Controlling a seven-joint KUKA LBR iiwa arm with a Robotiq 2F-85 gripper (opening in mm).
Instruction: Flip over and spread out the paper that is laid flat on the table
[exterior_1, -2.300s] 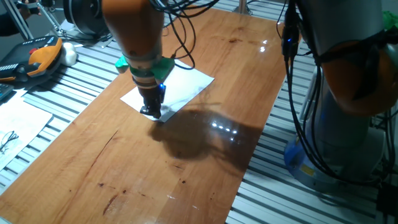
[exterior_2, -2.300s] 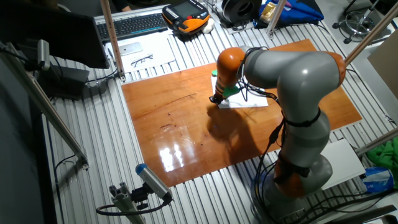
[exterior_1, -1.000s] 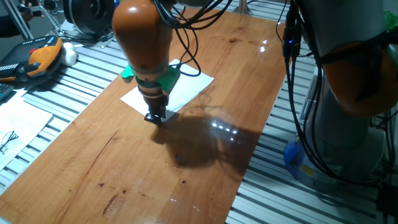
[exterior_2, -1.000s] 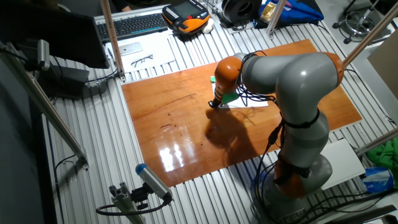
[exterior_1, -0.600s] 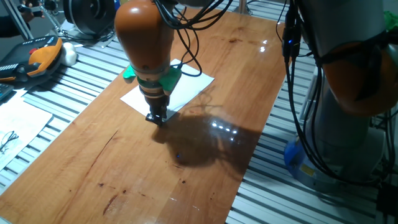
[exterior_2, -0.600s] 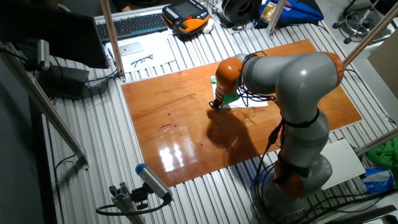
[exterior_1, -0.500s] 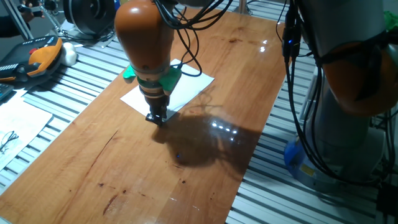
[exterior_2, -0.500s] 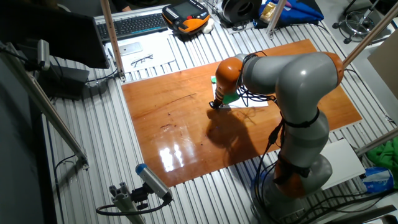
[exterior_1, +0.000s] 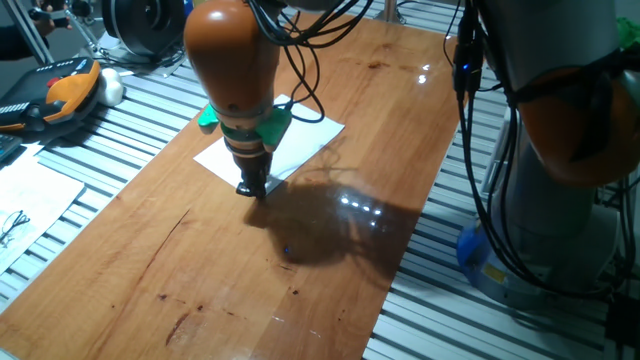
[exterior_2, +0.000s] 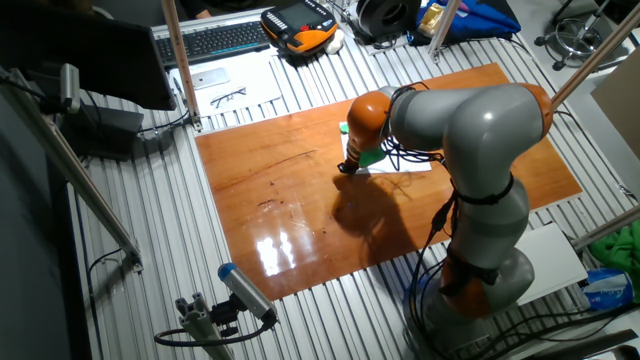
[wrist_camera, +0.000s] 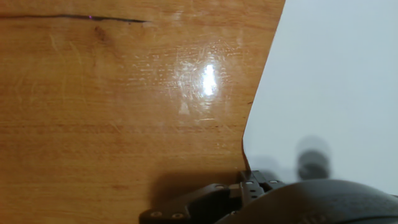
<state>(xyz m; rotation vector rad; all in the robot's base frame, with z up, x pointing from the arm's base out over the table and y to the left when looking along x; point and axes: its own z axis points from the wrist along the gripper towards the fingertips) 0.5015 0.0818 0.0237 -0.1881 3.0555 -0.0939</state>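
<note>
On the table lies one white paper, flat, blank face up, near the wooden top's middle; a second printed sheet with glasses sits apart on the grey slatted surface. One arm reaches down, and its single gripper presses its tip at the paper's near corner. From the hand view, the paper's edge bends inward by the fingers; they stand nearly together.
</note>
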